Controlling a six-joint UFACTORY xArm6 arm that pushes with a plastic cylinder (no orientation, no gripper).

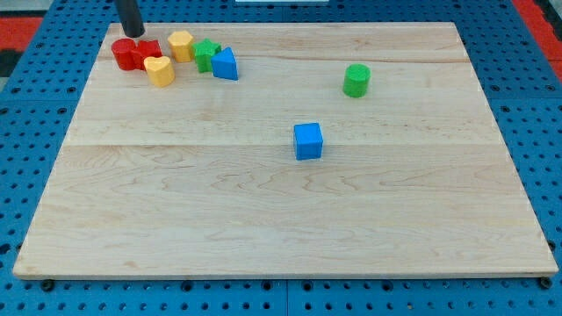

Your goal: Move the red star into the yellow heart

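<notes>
Camera view: two reds, two yellows, two greens, two blues. Red star [146,53] sits upper left, touching yellow heart [160,70]; its pointing direction's unclear. My tip [133,34] is bare, just above it.

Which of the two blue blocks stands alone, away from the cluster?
The blue cube near the board's middle stands alone; the other blue block sits in the top-left cluster, touching the green block.
</notes>
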